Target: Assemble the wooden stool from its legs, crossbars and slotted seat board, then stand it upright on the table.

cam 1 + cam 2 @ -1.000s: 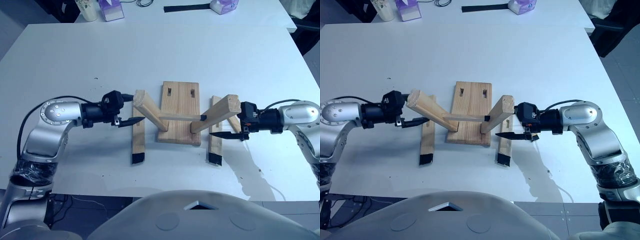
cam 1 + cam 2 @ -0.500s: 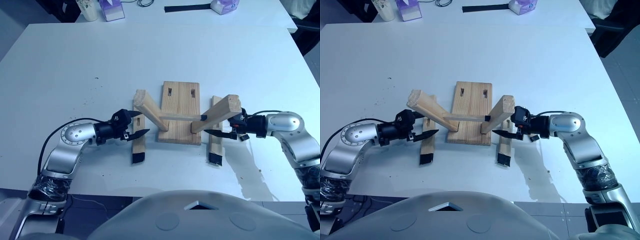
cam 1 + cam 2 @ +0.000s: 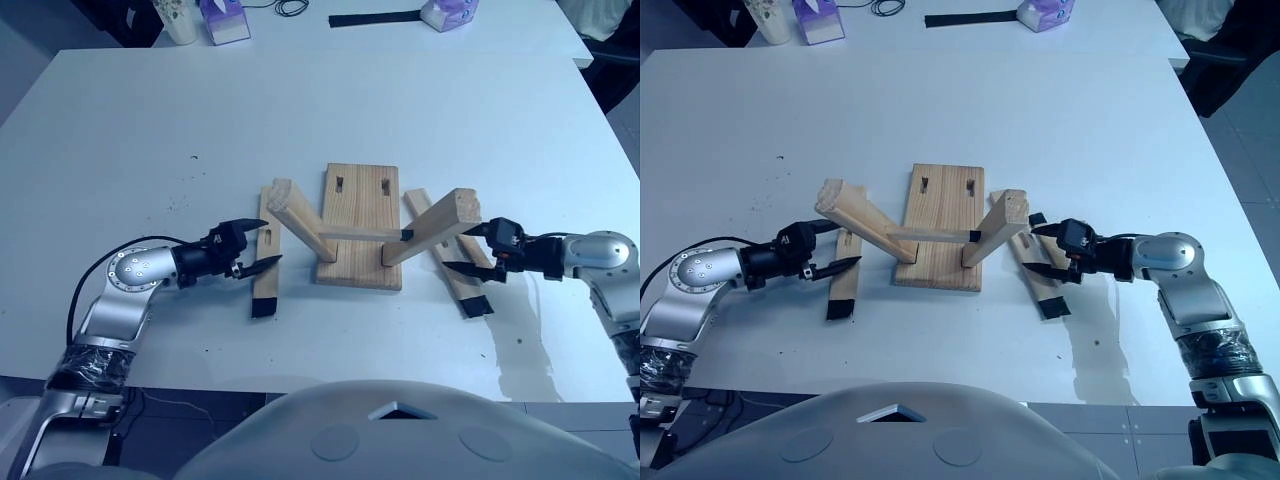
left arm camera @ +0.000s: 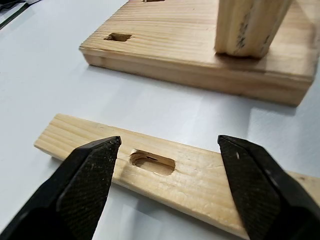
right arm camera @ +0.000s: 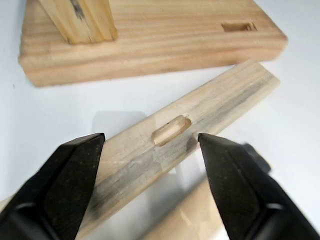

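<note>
Lying flat, pale slotted seat board (image 3: 360, 205)

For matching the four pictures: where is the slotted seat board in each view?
Left eye view: seat board, middle of the table.
Right eye view: seat board, same place.
Left wrist view: board beyond left loose leg.
Right wrist view: board beyond right loose leg.
Landmark: its empty slots.

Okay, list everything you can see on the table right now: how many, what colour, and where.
seat board: one, pale wood, flat at table centre
upright legs: two, pale wood, slanting up from the seat board
crossbar: one, pale wood, joining them
loose legs: two, black-tipped wood, flat either side
tissue packs: two, purplish, far edge
cup: one, pale, far left
table: one, white
left gripper: open, astride left loose leg
right gripper: open, astride right loose leg
</note>
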Controlling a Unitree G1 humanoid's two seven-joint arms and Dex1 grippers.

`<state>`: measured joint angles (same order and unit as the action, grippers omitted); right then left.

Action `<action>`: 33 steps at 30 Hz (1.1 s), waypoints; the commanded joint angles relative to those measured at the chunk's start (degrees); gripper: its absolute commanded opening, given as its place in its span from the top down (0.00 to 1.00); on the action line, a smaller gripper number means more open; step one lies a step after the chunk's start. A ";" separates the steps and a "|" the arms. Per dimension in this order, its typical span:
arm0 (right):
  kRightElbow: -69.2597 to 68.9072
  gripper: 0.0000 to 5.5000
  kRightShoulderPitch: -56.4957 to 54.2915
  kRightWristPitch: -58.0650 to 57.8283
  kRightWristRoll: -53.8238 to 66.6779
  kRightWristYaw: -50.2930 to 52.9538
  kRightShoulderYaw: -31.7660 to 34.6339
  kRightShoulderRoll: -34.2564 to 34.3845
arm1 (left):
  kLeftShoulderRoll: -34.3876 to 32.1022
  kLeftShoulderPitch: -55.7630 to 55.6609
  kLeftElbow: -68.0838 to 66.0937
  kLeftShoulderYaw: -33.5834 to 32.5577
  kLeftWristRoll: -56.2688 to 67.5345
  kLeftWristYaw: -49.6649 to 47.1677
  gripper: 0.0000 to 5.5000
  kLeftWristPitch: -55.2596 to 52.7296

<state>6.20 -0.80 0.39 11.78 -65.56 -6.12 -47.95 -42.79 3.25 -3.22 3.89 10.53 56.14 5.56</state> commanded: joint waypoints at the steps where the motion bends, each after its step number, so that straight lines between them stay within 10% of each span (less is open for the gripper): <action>1: 2.24 0.38 1.16 -0.20 -1.95 -0.23 0.86 -2.13 | -2.56 0.36 -5.92 0.20 -3.82 0.16 0.35 -0.19; 20: -16.03 0.38 4.23 -9.55 6.02 3.89 7.59 -1.26 | -0.57 -10.46 -4.17 -2.34 2.94 1.67 0.35 -7.86; 33: -28.89 0.38 11.95 -14.58 8.07 -6.08 -0.10 -5.93 | 10.05 -19.14 3.79 5.58 1.50 -1.41 0.35 -12.38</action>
<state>-21.27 11.01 -13.49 20.10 -71.34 -4.49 -53.63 -32.74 -18.56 -1.94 7.40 13.27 53.91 -6.95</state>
